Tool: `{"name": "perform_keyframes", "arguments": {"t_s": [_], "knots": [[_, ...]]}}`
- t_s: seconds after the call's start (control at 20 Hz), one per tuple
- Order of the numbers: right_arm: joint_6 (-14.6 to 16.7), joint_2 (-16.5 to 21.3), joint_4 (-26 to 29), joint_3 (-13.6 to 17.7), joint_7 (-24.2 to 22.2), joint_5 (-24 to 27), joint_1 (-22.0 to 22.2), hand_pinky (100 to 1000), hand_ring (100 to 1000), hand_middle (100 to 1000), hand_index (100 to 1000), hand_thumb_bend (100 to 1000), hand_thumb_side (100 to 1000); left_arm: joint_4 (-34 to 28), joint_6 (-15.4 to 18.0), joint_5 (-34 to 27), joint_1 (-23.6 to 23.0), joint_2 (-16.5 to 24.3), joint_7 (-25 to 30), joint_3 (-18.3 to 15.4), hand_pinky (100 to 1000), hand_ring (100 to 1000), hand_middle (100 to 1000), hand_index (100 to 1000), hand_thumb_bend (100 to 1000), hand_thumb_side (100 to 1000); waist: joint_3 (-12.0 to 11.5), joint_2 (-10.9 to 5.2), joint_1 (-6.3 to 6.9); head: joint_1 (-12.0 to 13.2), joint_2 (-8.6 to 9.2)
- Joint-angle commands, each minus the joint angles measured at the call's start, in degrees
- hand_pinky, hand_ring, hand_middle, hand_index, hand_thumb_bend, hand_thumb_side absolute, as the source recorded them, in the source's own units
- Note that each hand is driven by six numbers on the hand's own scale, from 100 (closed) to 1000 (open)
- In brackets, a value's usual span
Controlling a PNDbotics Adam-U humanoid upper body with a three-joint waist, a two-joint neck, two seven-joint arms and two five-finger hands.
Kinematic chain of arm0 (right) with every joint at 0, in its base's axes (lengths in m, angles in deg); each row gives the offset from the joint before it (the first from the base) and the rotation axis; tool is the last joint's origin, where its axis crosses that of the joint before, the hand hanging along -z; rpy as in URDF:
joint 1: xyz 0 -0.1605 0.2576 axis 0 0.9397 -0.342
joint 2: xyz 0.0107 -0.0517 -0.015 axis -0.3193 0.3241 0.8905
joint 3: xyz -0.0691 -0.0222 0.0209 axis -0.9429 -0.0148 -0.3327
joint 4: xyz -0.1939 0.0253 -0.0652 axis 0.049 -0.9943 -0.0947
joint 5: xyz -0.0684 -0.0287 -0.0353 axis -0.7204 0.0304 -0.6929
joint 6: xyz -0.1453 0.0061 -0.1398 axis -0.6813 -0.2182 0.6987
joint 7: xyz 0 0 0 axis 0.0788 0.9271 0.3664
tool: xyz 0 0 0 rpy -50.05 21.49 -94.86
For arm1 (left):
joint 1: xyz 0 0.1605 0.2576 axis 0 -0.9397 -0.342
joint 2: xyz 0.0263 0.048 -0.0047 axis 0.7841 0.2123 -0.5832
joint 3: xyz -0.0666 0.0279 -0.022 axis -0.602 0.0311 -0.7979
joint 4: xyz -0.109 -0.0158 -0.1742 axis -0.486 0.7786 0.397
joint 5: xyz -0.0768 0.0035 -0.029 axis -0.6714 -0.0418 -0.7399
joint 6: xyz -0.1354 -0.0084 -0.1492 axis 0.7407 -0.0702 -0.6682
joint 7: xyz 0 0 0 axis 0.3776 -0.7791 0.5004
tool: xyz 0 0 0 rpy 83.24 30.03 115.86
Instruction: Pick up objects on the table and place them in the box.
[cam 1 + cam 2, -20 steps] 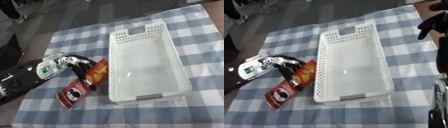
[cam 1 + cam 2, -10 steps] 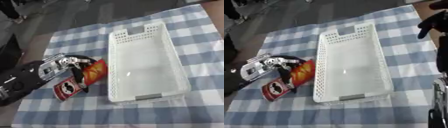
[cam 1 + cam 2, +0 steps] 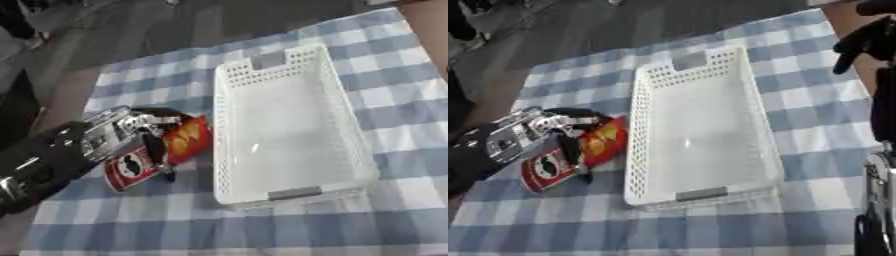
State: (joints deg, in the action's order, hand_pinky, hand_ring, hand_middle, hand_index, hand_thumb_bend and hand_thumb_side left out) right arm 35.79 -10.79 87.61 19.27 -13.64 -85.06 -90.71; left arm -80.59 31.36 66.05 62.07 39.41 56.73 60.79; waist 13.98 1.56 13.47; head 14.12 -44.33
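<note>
A red crisps can lies on its side on the blue checked cloth, just left of the white perforated box. My left hand comes in from the lower left and sits over the can, its fingers curled round the can's middle. The can's round end with a face logo points toward the front left. The box holds nothing. My right hand hangs at the upper right edge of the right eye view, off the cloth, fingers curled and holding nothing.
The checked cloth covers the table around the box. Bare brown table shows at the left and dark floor lies beyond the far edge. My right arm's metal parts run down the right side.
The can has swung nearer the box and lies shorter in view, its logo end pulled back toward my left hand. The right hand has stayed put.
</note>
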Motion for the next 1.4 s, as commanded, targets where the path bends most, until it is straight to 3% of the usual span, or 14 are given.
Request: {"name": "perform_keyframes", "arguments": {"t_s": [0.05, 0.2, 0.35, 0.45, 0.55, 0.6, 0.65, 0.7, 0.75, 0.9, 0.95, 1.0, 1.2, 1.4], "knots": [[0.1, -0.7, 1.7, -0.2, 0.4, 0.1, -1.3, 319, 483, 645, 769, 100, 1000, 2.4, 0.5, 1.4, -1.1, -0.5, 1.0, 1.4, 691, 741, 879, 1000, 795, 100, 0.0, 0.13, -0.52, -0.1, 0.21], [0.1, -0.7, 1.9, -0.1, 0.5, 0.1, -1.6, 319, 483, 644, 769, 100, 1000, 1.9, 1.1, 2.6, -1.2, -0.2, 0.9, 1.2, 579, 676, 823, 961, 766, 100, -0.1, 0.23, -0.52, -0.2, 0.21], [0.0, -0.7, 2.0, 0.0, 0.7, 0.0, -1.8, 319, 483, 642, 768, 100, 1000, 1.9, 3.4, 7.9, -1.4, 0.0, 0.9, 0.3, 394, 525, 686, 849, 730, 100, -0.3, 0.36, -0.52, -0.4, 0.21], [0.0, -0.7, 2.1, 0.1, 0.9, 0.0, -1.9, 319, 483, 642, 767, 100, 1000, 2.9, 5.2, 11.6, -1.7, -0.6, 1.3, -1.2, 214, 456, 586, 733, 619, 100, -0.5, 0.51, -0.52, -0.6, 0.21], [0.0, -0.6, 2.2, 0.2, 1.0, -0.1, -2.0, 319, 483, 641, 767, 100, 1000, 3.6, 5.9, 13.6, -2.1, -1.8, -0.3, -3.5, 100, 383, 502, 636, 455, 100, -0.7, 0.72, -0.52, -0.9, 0.21], [0.0, -0.5, 2.2, 0.3, 1.1, -0.1, -2.1, 318, 482, 641, 767, 100, 1000, 3.9, 5.9, 13.4, -2.4, -2.7, -1.6, -4.7, 100, 337, 459, 574, 404, 100, -0.9, 0.85, -0.52, -1.0, 0.21], [0.1, -0.5, 2.3, 0.3, 1.2, -0.1, -2.1, 318, 482, 641, 767, 100, 1000, 4.1, 5.7, 12.7, -2.7, -3.4, -2.9, -5.4, 100, 337, 459, 574, 404, 100, -0.9, 0.95, -0.52, -1.0, 0.21], [0.1, -0.4, 2.3, 0.4, 1.3, -0.2, -2.2, 318, 482, 640, 766, 100, 1000, 4.3, 5.2, 11.3, -3.2, -4.4, -4.1, -6.2, 100, 269, 379, 488, 302, 100, -1.0, 1.11, -0.52, -1.0, 0.21], [0.1, -0.4, 2.3, 0.4, 1.4, -0.2, -2.3, 318, 482, 640, 766, 100, 1000, 4.5, 4.5, 9.4, -3.8, -5.5, -5.3, -6.8, 100, 254, 363, 471, 280, 100, -1.1, 1.25, -0.52, -1.1, 0.21], [0.2, -0.3, 2.4, 0.5, 1.6, -0.3, -2.5, 317, 482, 639, 766, 100, 1000, 4.9, 2.3, 2.9, -5.3, -8.2, -8.3, -7.6, 100, 149, 251, 355, 101, 100, -1.2, 1.65, -0.52, -1.1, 0.21], [0.2, -0.3, 2.4, 0.6, 1.6, -0.3, -2.6, 317, 482, 639, 766, 100, 1000, 4.9, 1.6, 0.9, -5.8, -9.0, -9.3, -7.6, 100, 139, 239, 344, 221, 100, -1.3, 1.77, -0.52, -1.1, 0.21], [0.2, -0.3, 2.4, 0.6, 1.7, -0.3, -2.7, 317, 482, 639, 766, 100, 1000, 4.8, 1.1, -0.7, -6.3, -9.7, -10.1, -7.6, 100, 131, 231, 335, 100, 100, -1.4, 1.92, -0.52, -1.1, 0.21], [0.3, -0.2, 2.4, 0.7, 1.8, -0.5, -3.0, 317, 481, 638, 765, 100, 1000, 3.1, 0.2, -5.5, -7.3, -10.1, -11.5, -7.2, 100, 127, 223, 336, 100, 100, -1.7, 2.25, -0.52, -1.3, 0.21], [0.3, 0.0, 2.4, 0.7, 1.9, -0.6, -3.0, 316, 481, 637, 765, 100, 1000, -1.1, -0.1, -8.5, -7.5, -6.9, -10.8, -7.8, 100, 125, 219, 336, 100, 100, -1.9, 2.34, -0.52, -1.8, 0.21]]}}
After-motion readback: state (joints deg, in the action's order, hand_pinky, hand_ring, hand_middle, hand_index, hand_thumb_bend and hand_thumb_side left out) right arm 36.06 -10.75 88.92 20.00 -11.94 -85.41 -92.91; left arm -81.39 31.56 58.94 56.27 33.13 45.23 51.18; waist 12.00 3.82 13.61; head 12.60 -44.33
